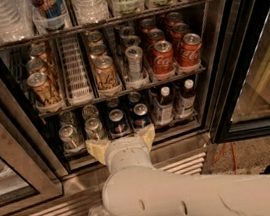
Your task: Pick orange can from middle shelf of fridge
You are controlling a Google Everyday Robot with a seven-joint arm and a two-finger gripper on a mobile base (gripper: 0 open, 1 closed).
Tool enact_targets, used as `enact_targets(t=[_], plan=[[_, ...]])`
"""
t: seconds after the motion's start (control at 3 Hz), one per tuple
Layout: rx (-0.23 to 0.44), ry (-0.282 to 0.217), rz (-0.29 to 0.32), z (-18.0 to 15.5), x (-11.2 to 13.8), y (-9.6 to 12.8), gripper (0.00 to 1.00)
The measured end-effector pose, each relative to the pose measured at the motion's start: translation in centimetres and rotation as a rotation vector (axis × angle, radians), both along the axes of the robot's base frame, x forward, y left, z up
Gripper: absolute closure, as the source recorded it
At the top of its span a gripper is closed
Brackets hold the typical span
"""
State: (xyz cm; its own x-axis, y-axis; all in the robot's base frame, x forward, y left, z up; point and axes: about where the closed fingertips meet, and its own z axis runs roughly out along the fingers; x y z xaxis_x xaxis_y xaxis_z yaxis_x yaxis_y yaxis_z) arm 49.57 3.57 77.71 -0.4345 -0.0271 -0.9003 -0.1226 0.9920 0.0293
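Observation:
Brownish-orange cans stand on the middle shelf (190, 72) of the fridge (27, 146). One orange can (44, 88) is at the front of the far-left lane with more behind it. Another orange can (105, 73) fronts the third lane. My gripper (120, 141) is low in the view, in front of the bottom shelf and below the orange cans. Its cream fingers (95, 150) are spread open with nothing between them. The arm's pale body hides the floor ahead.
An empty white ribbed lane (74, 68) separates the two orange lanes. A silver-grey can (134, 62) and red Coca-Cola cans (163, 57) stand to the right. Dark cans (117, 121) and bottles (163, 105) fill the bottom shelf. The dark door frame (241, 58) stands at the right.

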Motion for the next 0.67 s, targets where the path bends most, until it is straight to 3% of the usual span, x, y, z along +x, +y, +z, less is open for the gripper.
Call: enact_targets(t=[0.33, 0.67], plan=[[0.015, -0.058, -0.02, 0.9, -0.3, -0.2, 0.0], [0.046, -0.178, -0.059, 2.7, -1.1, -0.5, 0.0]])
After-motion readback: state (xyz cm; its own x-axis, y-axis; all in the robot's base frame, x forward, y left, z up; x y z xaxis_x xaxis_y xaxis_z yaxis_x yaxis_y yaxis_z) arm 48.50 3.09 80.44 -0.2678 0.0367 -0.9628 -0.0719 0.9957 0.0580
